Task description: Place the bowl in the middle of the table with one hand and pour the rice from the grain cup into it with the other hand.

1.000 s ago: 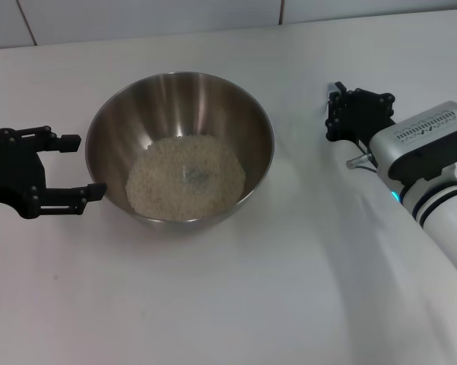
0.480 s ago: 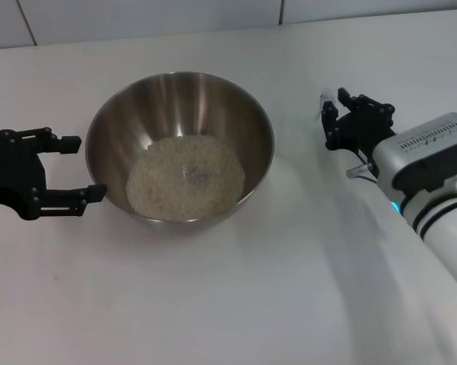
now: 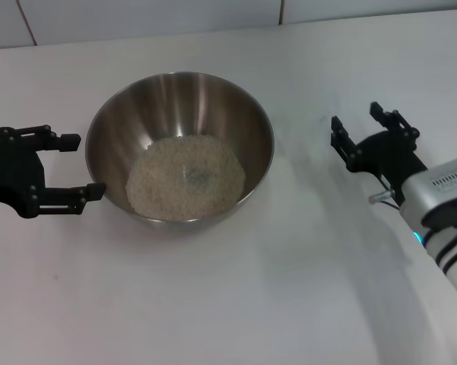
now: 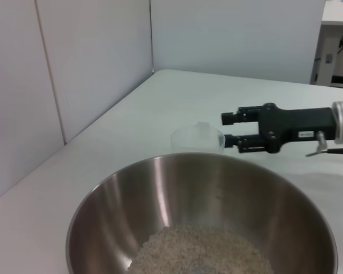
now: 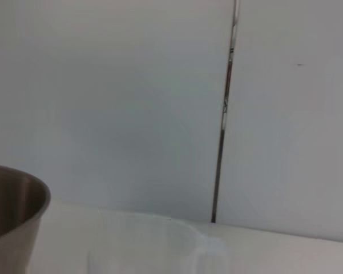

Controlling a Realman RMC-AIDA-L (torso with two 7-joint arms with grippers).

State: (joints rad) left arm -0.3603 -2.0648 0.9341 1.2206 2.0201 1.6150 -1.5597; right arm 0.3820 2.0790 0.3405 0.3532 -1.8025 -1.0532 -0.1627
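The stainless-steel bowl point(image 3: 180, 144) sits mid-table on the white table point(image 3: 236, 304), with rice point(image 3: 186, 176) heaped in its bottom. The left gripper point(image 3: 70, 165) waits just beside its rim, fingers apart and empty. The grain cup point(image 4: 197, 138) stands upright beyond the bowl, just off the right gripper point(image 3: 359, 126), whose fingers are spread and hold nothing.

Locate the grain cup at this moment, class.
The grain cup stands empty on the table, on the robot's right of the bowl, just off the open right tool's fingertips; the left wrist view shows it clearest.
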